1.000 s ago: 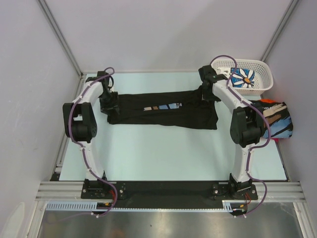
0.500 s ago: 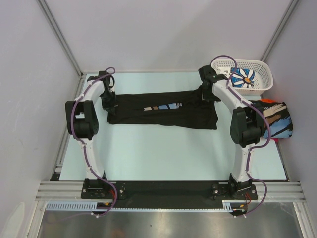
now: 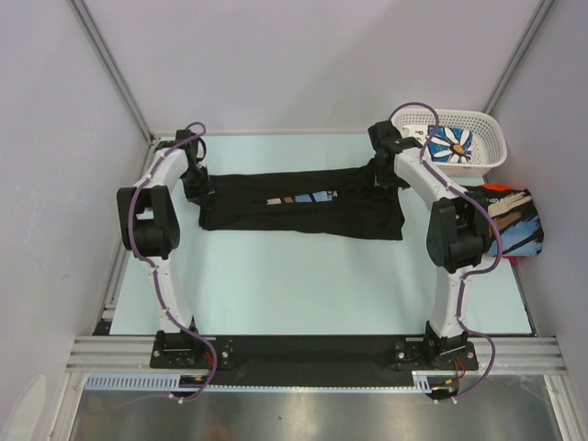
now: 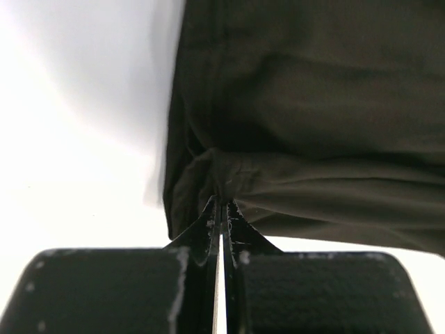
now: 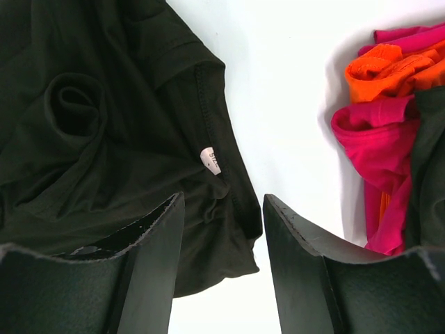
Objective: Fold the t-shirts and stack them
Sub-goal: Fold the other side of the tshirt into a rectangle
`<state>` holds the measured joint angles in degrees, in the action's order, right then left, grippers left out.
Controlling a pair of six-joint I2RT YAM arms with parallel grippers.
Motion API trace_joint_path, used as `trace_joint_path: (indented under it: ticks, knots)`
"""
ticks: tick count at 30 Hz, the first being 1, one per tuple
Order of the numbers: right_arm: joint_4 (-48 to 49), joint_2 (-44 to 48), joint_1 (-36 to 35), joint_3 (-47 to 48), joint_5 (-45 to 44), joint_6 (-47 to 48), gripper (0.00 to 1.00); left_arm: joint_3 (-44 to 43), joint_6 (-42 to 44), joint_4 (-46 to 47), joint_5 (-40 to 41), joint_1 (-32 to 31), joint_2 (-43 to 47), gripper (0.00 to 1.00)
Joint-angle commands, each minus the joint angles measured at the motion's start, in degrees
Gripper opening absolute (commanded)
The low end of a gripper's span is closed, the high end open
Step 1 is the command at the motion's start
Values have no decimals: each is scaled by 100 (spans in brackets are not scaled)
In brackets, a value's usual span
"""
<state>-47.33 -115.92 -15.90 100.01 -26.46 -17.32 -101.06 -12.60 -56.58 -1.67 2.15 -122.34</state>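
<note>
White basket [image 3: 478,118], folded stack [image 3: 514,225] sit R of spread black tee [image 3: 303,211].

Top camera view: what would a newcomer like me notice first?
A long black t-shirt lies stretched across the middle of the pale table, with an arm at each end: the left gripper pinches its left edge, and the right gripper stands open over its right edge. In the far right corner a white basket holds a daisy-print shirt, and a colourful pile of shirts sits beside the right arm.
</note>
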Motion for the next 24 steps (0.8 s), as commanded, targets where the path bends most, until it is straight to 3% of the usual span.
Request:
trace_joint_path:
  ticks: [1,16,17,18,20,21,24]
  knots:
    - [-22,-10,8,151,0,-43,54,-510,-234,305,141,110,212,0]
    - [-57,-71,-133,168,9,-52,55,-1628,-427,-99,-132,163,-852,0]
    - [-48,-63,-159,177,26,-52,56,-1610,-471,-117,-88,180,-931,12]
    - [-57,-62,-150,194,35,-17,56,-1619,-480,-134,-96,198,-966,59]
    - [-13,-27,-185,195,35,1,57,-1584,-524,-161,-106,206,-950,89]
    - [4,-10,-194,177,27,36,57,-1497,-542,-48,-44,207,-888,99]
    - [171,148,-229,37,9,123,57,-1164,-559,356,9,207,-309,100]
